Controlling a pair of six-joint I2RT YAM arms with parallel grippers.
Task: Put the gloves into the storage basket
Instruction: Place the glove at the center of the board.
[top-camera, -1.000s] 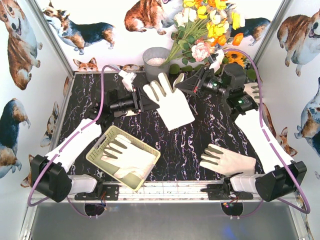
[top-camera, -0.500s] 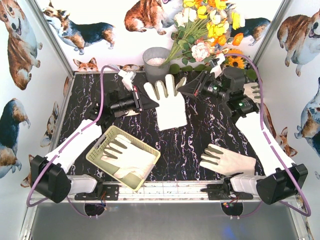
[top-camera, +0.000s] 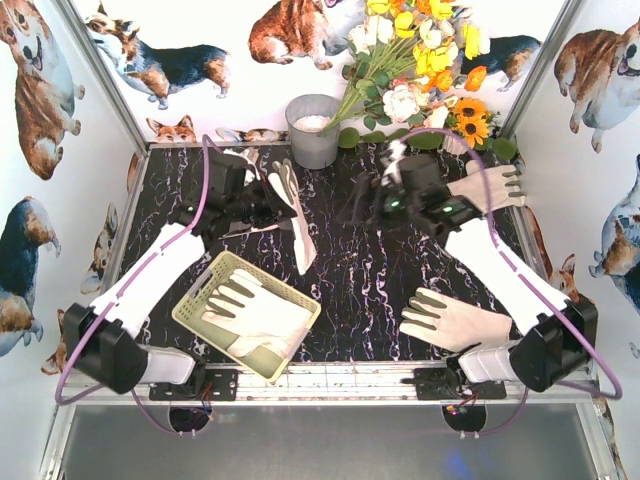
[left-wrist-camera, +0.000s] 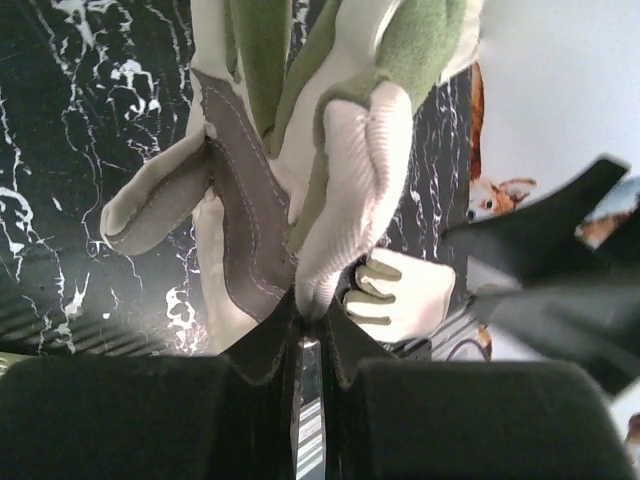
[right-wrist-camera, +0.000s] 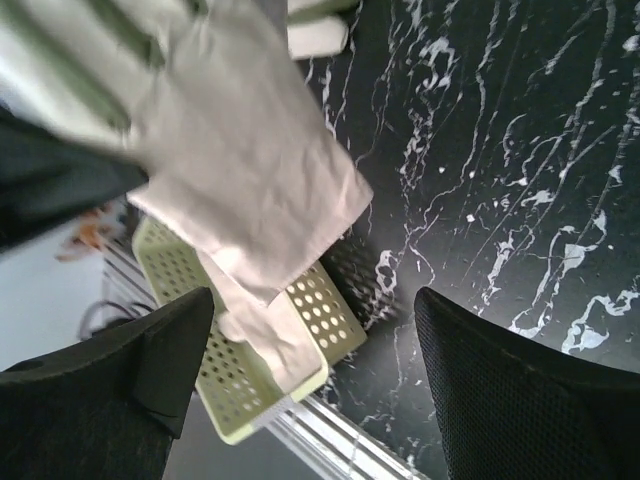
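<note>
Cream grey-patched fabric glove (top-camera: 294, 222) is hanging clamped in the left pincer (left-wrist-camera: 311, 322), cuff toward the yellow-green lattice plastic basket (top-camera: 200, 285); right pincer (right-wrist-camera: 312, 300) is gaping.

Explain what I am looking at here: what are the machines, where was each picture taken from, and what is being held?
Two robot arms are bolted at the near edge of a black marbled table, each ending in a two-finger claw. One picture looks down from above; the other two come from cameras on the wrists. The left claw is shut on a cream glove with green-grey patches. The right claw is open and empty. The yellow-green basket holds another glove; a near glove and a far glove lie at the right of the table.
</note>
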